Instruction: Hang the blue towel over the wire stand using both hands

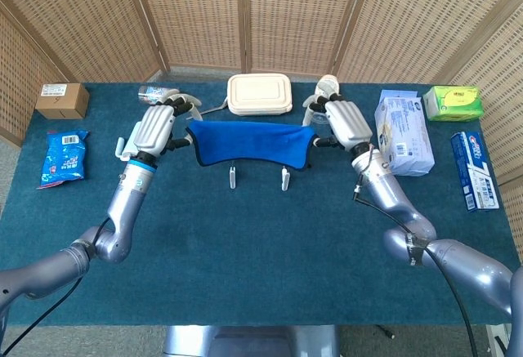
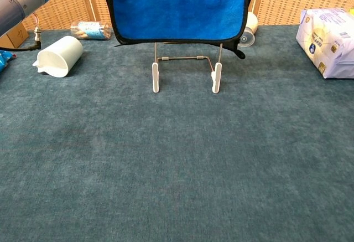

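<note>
The left hand (image 1: 154, 128) pinches the left top corner of the blue towel (image 1: 252, 142), its other fingers partly spread. The towel hangs stretched in front of the wire stand (image 2: 185, 70), hiding the stand's top, so I cannot tell if it rests on the bar. The right hand (image 1: 345, 124) pinches the right corner in the same way. If one hand lets go first, the towel may slide off sideways; pulling it could tip the light stand.
</note>
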